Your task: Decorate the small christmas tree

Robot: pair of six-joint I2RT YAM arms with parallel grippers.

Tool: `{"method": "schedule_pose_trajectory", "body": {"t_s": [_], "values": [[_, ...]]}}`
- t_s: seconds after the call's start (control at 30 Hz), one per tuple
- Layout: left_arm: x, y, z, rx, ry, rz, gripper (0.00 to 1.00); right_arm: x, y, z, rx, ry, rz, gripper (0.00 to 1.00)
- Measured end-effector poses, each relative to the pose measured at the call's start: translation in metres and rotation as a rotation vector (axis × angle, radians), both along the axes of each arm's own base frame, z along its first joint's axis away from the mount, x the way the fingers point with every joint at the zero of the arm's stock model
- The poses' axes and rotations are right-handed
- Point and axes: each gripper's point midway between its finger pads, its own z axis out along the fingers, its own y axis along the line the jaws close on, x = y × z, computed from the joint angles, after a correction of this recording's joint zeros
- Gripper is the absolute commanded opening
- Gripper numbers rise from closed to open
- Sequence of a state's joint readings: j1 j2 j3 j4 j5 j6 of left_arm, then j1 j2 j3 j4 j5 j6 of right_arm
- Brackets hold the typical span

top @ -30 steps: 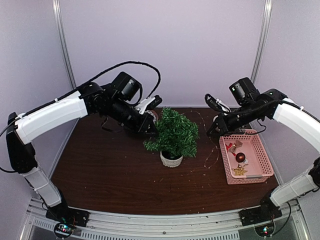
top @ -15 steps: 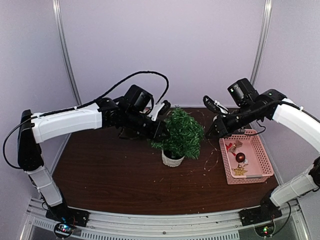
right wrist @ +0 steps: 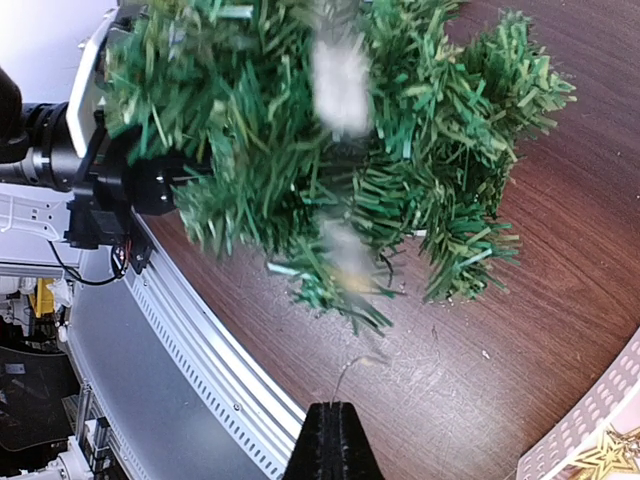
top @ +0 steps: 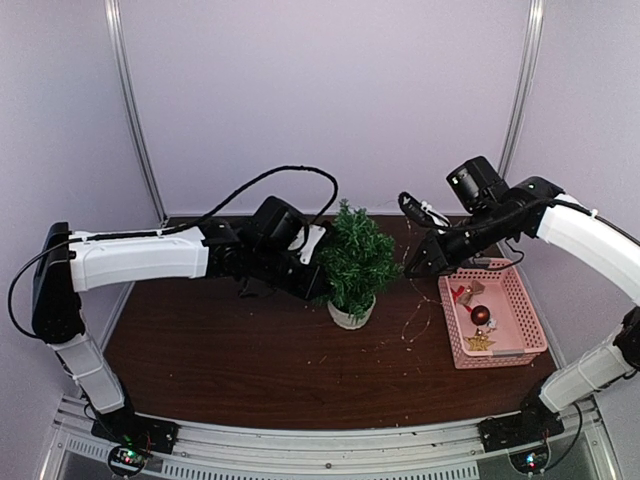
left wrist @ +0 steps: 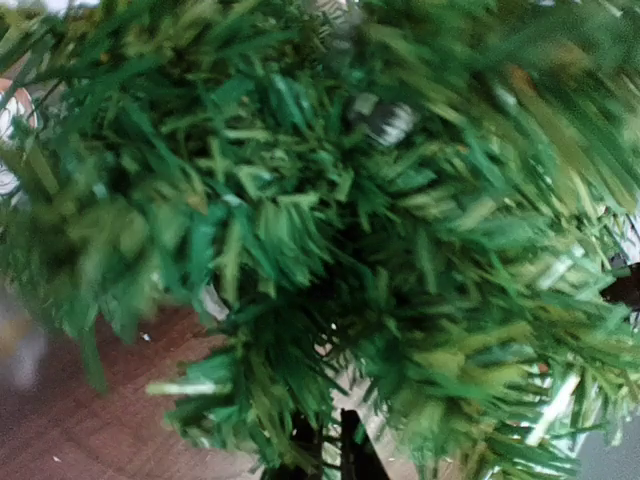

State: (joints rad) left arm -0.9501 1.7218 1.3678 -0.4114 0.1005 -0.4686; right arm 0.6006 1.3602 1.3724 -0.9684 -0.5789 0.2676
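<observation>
Tree (top: 352,255) against left gripper (top: 320,272), seemingly braced; slightly open among needles. Wire (right wrist: 354,363) pinched in closed right gripper (right wrist: 330,410), for draping.

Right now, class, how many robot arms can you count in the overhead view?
2. The left arm stretches in from the left to the small christmas tree; the right arm comes in from the right, near the pink basket. None seems hidden.

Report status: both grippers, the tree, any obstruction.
Left gripper buried in the small christmas tree, slightly open. Right gripper shut on a thin wire. Nothing seen in the way.
</observation>
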Motion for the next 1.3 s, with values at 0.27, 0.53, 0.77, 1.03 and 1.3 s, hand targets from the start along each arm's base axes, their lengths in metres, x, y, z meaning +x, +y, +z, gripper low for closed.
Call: {"method": "schedule_pose_trajectory", "body": {"t_s": [0.27,0.53,0.77,1.03,1.3], "values": [[-0.002,0.015,0.029,-0.022,-0.077,0.011,0.48,0.004,0.004,-0.007,-0.01,0.015,0.003,0.0],[-0.026,0.052,0.053,-0.055,-0.14,0.0,0.57,0.005,0.006,-0.009,-0.008,0.01,0.007,0.0],[-0.051,0.027,0.077,-0.141,-0.215,-0.169,0.56,0.004,0.005,-0.011,-0.007,0.01,0.007,0.0],[-0.108,-0.034,0.081,-0.207,-0.257,-0.473,0.6,0.003,0.008,-0.003,0.02,-0.011,0.001,0.0],[-0.119,-0.061,0.093,-0.272,-0.315,-0.54,0.61,0.008,0.019,-0.001,0.076,-0.008,-0.04,0.0]]}}
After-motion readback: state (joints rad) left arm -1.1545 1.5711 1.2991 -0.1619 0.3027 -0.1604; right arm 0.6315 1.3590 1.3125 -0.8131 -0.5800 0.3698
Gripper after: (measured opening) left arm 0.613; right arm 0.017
